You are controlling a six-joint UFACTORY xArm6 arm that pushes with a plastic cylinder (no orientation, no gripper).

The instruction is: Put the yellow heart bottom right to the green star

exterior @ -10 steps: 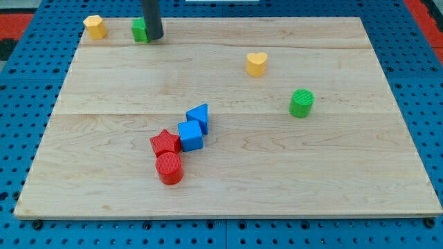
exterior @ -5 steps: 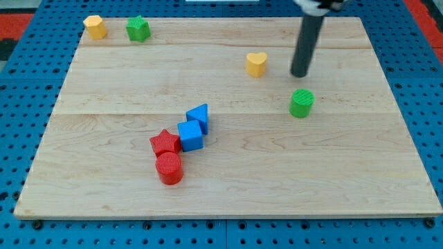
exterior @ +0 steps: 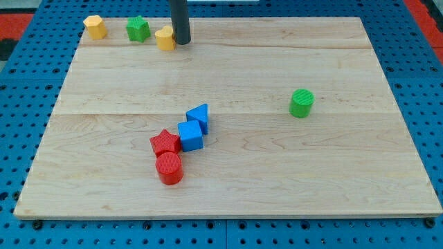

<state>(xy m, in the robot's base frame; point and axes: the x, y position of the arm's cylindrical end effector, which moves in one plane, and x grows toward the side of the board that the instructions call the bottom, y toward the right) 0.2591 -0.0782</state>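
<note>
The yellow heart [exterior: 165,39] sits near the view's top left of the wooden board [exterior: 277,173], just right of and slightly below the green star [exterior: 138,28]. My tip [exterior: 182,41] is at the heart's right side, touching it or very close. The rod rises out of the view's top.
A yellow block [exterior: 95,26] stands left of the green star. A green cylinder [exterior: 301,102] stands at the right. A blue triangle [exterior: 199,117], blue cube [exterior: 190,135], red star [exterior: 165,143] and red cylinder [exterior: 169,168] cluster near the middle.
The yellow heart has moved from the board's upper middle right to the top left, next to the green star. My tip has moved left with it.
</note>
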